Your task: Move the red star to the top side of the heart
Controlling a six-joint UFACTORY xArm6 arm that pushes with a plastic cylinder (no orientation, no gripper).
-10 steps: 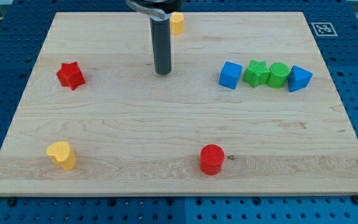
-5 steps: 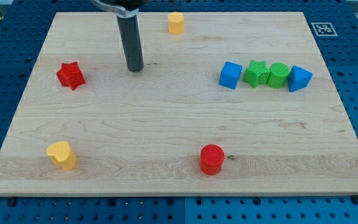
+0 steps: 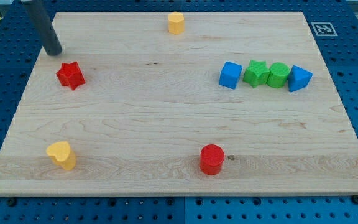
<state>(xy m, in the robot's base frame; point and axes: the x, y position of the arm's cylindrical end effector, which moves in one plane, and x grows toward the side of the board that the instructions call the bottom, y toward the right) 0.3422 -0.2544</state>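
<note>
The red star (image 3: 70, 75) lies on the wooden board (image 3: 166, 124) at the view's left, in the upper half. The yellow heart (image 3: 62, 155) lies near the view's bottom left corner, well below the star. My tip (image 3: 54, 52) rests on the board just above and slightly left of the red star, a small gap apart from it. The dark rod rises from there out of the view's top left.
A yellow block (image 3: 176, 22) sits at the top middle. A red cylinder (image 3: 212, 159) sits at the bottom middle. On the right stands a row: blue cube (image 3: 230, 74), green star (image 3: 255, 73), green cylinder (image 3: 278, 74), blue block (image 3: 299, 78).
My tip has slid from the board's upper middle to the left, ending just above the red star. No block has moved.
</note>
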